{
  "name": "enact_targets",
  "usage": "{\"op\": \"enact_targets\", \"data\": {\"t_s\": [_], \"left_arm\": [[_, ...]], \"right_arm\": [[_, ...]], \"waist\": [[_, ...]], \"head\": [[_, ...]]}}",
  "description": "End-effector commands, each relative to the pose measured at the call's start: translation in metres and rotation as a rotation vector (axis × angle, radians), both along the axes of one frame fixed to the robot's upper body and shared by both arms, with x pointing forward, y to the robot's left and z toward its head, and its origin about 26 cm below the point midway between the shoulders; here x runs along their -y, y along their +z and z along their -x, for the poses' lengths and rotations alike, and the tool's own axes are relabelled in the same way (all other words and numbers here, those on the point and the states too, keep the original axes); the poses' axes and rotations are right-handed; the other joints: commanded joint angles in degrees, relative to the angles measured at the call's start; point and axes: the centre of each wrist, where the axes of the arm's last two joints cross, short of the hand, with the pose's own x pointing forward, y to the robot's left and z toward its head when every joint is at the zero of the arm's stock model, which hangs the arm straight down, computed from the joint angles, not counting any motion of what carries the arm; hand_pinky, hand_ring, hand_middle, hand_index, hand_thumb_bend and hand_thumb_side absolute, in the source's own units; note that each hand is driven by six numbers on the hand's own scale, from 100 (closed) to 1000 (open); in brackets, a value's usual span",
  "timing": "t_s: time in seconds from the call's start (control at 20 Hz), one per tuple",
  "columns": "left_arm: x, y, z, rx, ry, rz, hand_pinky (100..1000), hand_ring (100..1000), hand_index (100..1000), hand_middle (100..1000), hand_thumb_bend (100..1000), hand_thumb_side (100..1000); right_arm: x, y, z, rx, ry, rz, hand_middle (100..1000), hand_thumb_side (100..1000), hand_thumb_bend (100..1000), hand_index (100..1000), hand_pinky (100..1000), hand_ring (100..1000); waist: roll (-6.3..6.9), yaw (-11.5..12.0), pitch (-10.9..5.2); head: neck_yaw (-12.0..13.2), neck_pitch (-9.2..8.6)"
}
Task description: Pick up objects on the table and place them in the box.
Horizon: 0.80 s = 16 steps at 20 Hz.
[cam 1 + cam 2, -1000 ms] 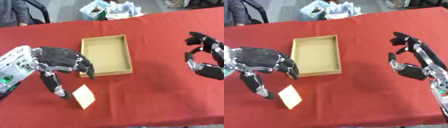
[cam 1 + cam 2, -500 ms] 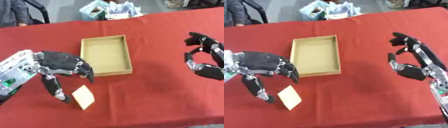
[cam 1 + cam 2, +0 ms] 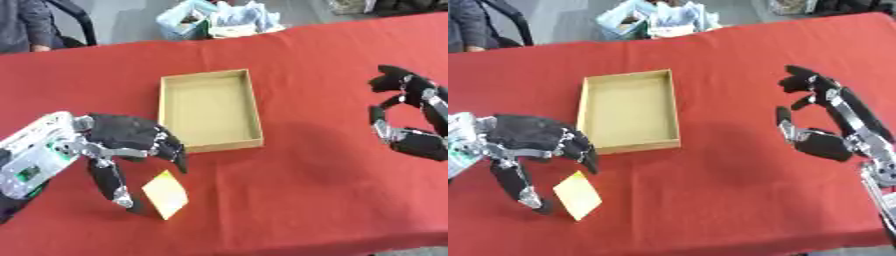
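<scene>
The left hand [image 3: 122, 142] is black, with a glove-like covering over its back and slim black fingers with silver joints. Its forearm is a silver-white casing with a small green patch. The right hand [image 3: 824, 120] is black too, with silver metal links along its fingers and wrist.

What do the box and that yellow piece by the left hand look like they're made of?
Box: probably cardboard, matte tan with thin walls and plain inside. Yellow piece: a chunky matte block, possibly paper or card; cannot tell further.
</scene>
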Motion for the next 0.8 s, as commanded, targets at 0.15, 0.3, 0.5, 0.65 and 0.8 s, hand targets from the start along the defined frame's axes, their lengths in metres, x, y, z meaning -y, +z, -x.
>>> {"op": "enact_targets", "data": {"t_s": [0.15,0.3,0.5,0.65,0.8], "left_arm": [[-0.0038,0.0026,-0.0034,0.030,-0.331,-0.355,786,775,809,707,641,181],[-0.0038,0.0007,-0.0041,0.027,-0.326,-0.349,785,770,808,705,635,181],[-0.0035,-0.0008,-0.0048,0.025,-0.323,-0.343,781,754,802,689,625,177],[-0.0036,-0.0017,-0.0052,0.021,-0.319,-0.335,774,734,781,653,613,171],[-0.0040,-0.0025,-0.0056,0.017,-0.314,-0.333,765,710,756,596,594,162]], "right_arm": [[0.0019,0.0100,-0.0012,0.029,0.009,0.010,780,263,100,964,632,810],[0.0018,0.0099,-0.0012,0.029,0.009,0.008,780,264,100,964,632,810],[0.0016,0.0100,-0.0014,0.030,0.010,0.006,780,263,100,964,632,810],[0.0016,0.0099,-0.0015,0.030,0.010,0.004,780,264,100,964,632,810],[0.0015,0.0099,-0.0016,0.030,0.010,0.003,780,264,100,964,632,809]], "waist": [[-0.38,-0.19,-0.59],[-0.47,-0.30,-0.49],[-0.57,-0.40,-0.42],[-0.63,-0.43,-0.38],[-0.68,-0.46,-0.34]], "head": [[0.22,-0.78],[0.22,-0.83],[0.21,-0.87],[0.20,-0.85],[0.22,-0.86]]}}
